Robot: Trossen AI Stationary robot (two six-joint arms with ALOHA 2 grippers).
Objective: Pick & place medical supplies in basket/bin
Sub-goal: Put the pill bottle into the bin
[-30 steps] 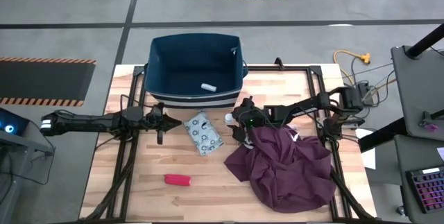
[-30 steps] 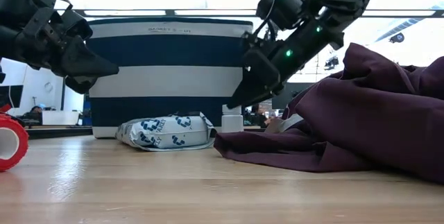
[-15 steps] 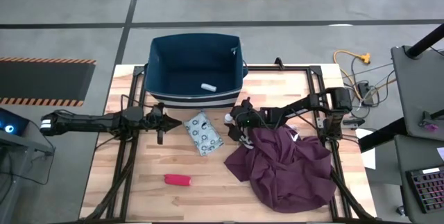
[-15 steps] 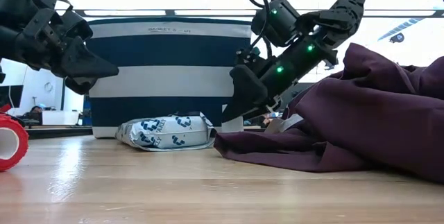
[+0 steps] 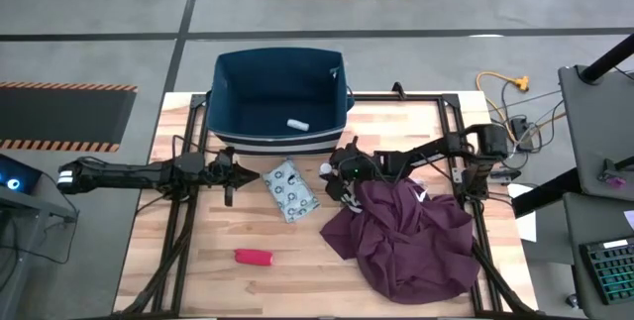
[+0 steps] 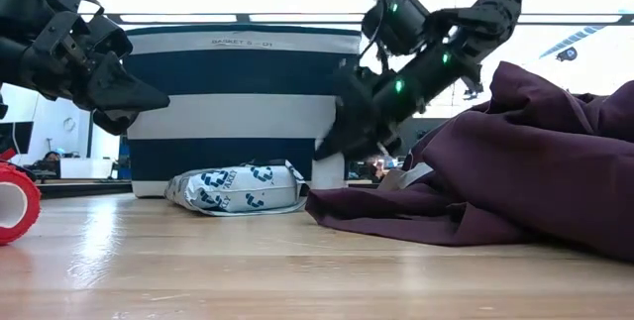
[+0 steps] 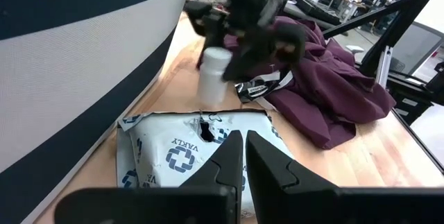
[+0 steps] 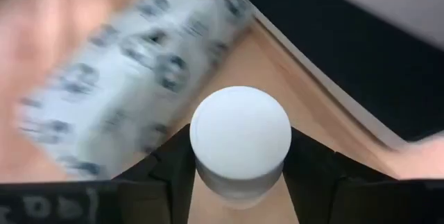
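A small white cylinder (image 8: 240, 132) stands upright beside the maroon cloth, in front of the dark-blue bin (image 5: 223, 92). My right gripper (image 5: 334, 175) is down at it and shut on it. A second white cylinder (image 5: 297, 124) lies on the bin's floor. The pale-blue dotted packet (image 5: 290, 190) lies flat on the table near the bin's front wall. The red oblong piece (image 5: 254, 257) lies nearer the table's near edge. My left gripper (image 7: 244, 141) hovers shut, left of the packet and above the table. My right gripper pinches the white cylinder by its sides (image 8: 239, 182), just below the top, one finger (image 8: 173, 165) on each side. It comes slanting down from the table's right. The cylinder stays upright, with its base (image 7: 210, 101) low by the packet's edge.
The big maroon cloth (image 5: 406, 236) is heaped on the table's right half, right against my right gripper. The bin (image 6: 238, 112) stands at the far edge, its white stripe facing the table. Bare wood lies around the red piece (image 6: 12, 201).
My right gripper has come a little toward the table's left, onto the white cylinder, and its fingers now flank it. The left arm, the packet and the red piece have stayed put.
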